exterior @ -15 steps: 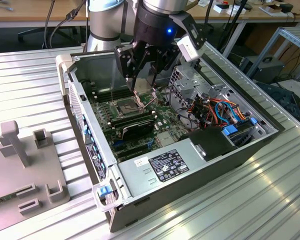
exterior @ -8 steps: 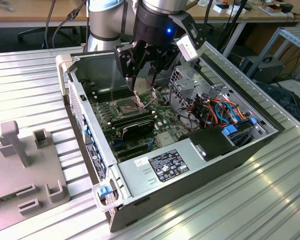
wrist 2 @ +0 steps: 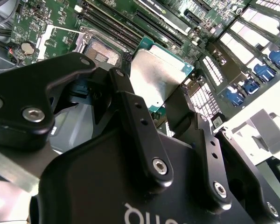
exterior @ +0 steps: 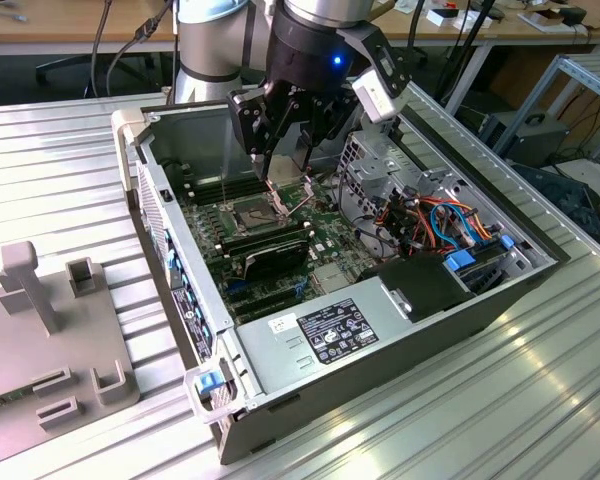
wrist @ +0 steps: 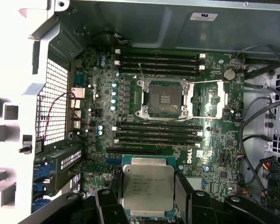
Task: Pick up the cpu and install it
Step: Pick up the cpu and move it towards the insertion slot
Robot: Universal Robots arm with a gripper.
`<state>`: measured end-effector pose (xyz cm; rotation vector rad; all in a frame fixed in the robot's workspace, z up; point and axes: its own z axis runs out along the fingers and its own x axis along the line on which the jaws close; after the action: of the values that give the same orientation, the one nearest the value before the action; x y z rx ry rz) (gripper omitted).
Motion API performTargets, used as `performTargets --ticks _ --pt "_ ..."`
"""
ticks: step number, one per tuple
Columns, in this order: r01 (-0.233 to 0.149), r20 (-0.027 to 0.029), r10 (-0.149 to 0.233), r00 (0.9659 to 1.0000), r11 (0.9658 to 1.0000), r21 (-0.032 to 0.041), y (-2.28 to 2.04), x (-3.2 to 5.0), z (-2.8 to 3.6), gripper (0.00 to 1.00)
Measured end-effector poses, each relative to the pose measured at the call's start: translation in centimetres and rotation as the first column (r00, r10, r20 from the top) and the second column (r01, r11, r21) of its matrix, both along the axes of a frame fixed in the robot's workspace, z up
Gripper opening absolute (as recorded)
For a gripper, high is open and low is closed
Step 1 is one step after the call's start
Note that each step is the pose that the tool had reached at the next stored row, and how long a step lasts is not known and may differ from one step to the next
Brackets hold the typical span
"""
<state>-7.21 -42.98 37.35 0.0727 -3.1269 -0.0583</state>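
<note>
The cpu [wrist: 147, 184], a flat silver-grey square, sits between my gripper's [wrist: 147, 198] black fingers [wrist: 111, 198], which are shut on its two opposite edges. In the second wrist view the cpu [wrist 2: 161, 74] shows its shiny top between the fingers [wrist 2: 130, 109]. The dark square socket [wrist: 163, 98] lies open on the green motherboard [wrist: 214, 154], apart from the held chip, and shows as the socket [wrist 2: 100, 50] past the fingers. In the exterior view my gripper [exterior: 283, 165] hangs inside the open computer case, well above the board and to one side of the socket [exterior: 252, 213].
Black memory slots [wrist: 158, 133] run on both sides of the socket. Case walls [exterior: 170, 250] ring the board. Coloured cables [exterior: 430, 220] and a black part [exterior: 330, 330] fill the exterior view's right. A grey fixture [exterior: 50, 330] stands on the table at its left.
</note>
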Motion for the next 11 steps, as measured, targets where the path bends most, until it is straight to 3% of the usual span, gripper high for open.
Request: performTargets --ticks 7,9,11 --pt "0.000 0.0001 0.000 1.0000 1.0000 0.0001 0.02 0.00 -0.08 0.54" --pt "0.000 0.0000 0.000 1.0000 1.0000 -0.0001 0.06 -0.01 -0.60 0.54" --pt "0.000 -0.0001 0.000 1.0000 1.0000 0.0000 0.51 0.00 -1.13 0.54"
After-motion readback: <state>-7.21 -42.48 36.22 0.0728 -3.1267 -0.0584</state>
